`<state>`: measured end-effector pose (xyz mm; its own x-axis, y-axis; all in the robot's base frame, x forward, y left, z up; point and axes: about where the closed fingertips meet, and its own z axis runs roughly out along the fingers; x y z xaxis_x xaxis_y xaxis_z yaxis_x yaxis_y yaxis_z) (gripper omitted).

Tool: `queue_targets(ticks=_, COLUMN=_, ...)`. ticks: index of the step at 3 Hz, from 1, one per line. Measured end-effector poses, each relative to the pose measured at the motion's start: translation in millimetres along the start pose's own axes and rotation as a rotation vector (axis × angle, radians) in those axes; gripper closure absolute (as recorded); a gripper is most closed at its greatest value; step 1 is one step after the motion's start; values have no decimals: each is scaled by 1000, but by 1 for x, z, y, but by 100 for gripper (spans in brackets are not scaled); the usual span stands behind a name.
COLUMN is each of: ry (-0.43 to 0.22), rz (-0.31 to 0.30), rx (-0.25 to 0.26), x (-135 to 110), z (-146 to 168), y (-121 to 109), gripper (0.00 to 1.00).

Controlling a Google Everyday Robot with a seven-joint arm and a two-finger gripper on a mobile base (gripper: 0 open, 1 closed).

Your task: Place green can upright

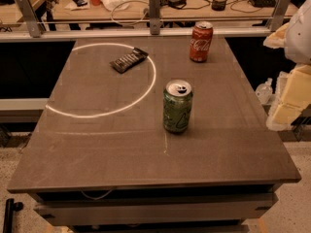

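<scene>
Green aluminium drink can with silver top (177, 107) stands upright near the centre of the grey table (121, 149), free of any grip; task appears complete. Pale tool (290, 98) sits off the right edge, well apart; it is fully open. Red cola can (200, 42) and dark snack bar (129, 60) stand apart, obstructing nothing.

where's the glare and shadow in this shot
Camera view: dim, warm light; a bright glare ring lies left on the table, the bar inside it; the green can casts a faint shadow at its base; the tool looks washed out at the right edge.
</scene>
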<state>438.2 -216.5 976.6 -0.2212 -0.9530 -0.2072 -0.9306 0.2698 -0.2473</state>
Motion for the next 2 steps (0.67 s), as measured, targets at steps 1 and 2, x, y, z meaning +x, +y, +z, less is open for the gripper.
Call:
queue_targets(ticks=1, ry=0, rz=0, rx=0, x=0, z=0, y=0, gripper=0)
queue_targets(ticks=2, ry=-87, rz=27, rx=-8, x=3, z=0, y=-2, gripper=0)
